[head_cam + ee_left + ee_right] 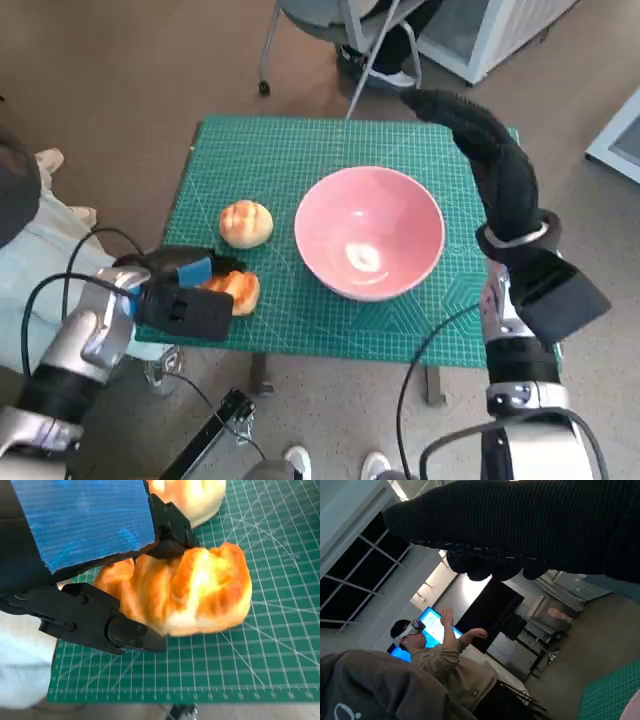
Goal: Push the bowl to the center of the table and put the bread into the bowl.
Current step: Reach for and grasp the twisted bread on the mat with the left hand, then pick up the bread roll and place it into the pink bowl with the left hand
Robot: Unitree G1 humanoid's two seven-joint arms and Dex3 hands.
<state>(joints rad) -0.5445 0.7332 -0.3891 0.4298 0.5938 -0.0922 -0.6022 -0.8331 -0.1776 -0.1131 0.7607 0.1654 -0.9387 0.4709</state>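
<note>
The pink bowl (pixel 370 232) stands empty on the green mat (pixel 300 150), slightly right of the middle. A golden, ridged bread (pixel 238 290) (pixel 190 592) lies near the mat's front left edge. My left hand (pixel 185 290) grips it, with one black finger (pixel 170 530) on its far side and another (pixel 100 625) on its near side. A second, round bun (pixel 246 223) (pixel 195 497) sits just beyond it, left of the bowl. My right hand (pixel 480 140) in its glove (pixel 520 525) is raised above the bowl's far right, fingers stretched out, holding nothing.
A wheeled chair base (pixel 350 40) stands beyond the table's far edge. A person's pale trousers and shoes (pixel 45 215) are at the left. Cables hang below the front edge. The right wrist view shows a person wearing a headset (pixel 420 650) and a corner of the mat (pixel 615 690).
</note>
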